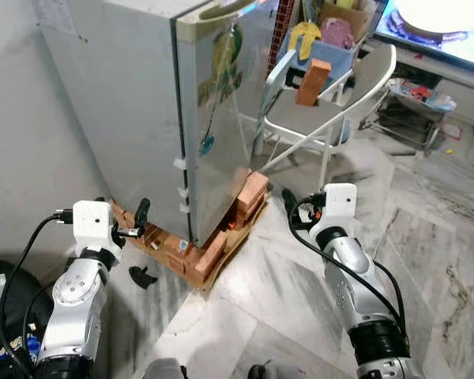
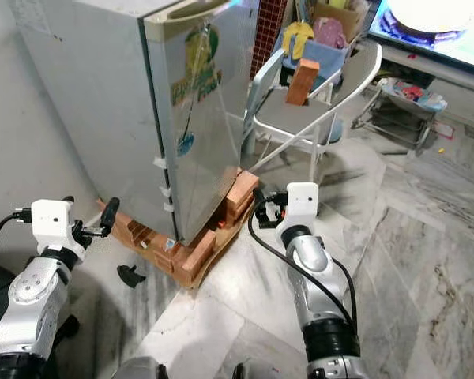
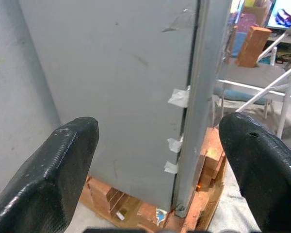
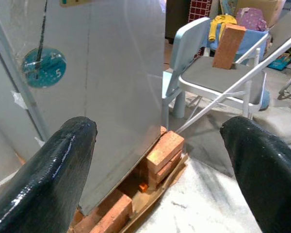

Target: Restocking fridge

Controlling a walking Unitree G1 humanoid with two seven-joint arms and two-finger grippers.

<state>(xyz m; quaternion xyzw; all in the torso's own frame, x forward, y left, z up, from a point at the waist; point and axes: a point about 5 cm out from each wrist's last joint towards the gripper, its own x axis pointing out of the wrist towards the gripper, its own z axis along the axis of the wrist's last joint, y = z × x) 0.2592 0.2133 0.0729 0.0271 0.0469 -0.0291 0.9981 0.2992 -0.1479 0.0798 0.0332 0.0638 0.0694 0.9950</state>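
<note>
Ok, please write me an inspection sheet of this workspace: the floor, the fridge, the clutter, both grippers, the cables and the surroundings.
Surface: marble floor, bare in front of the robot.
Job's things: fridge, door shut, standing on bricks and cardboard; no groceries seen.
Clutter: small black piece on the floor beside the bricks.
Grippers: left gripper open, facing the fridge's corner; right gripper open, facing the door; both empty.
Cables: black cables along both arms.
Surroundings: folding chair carrying a brick; grey wall.
</note>
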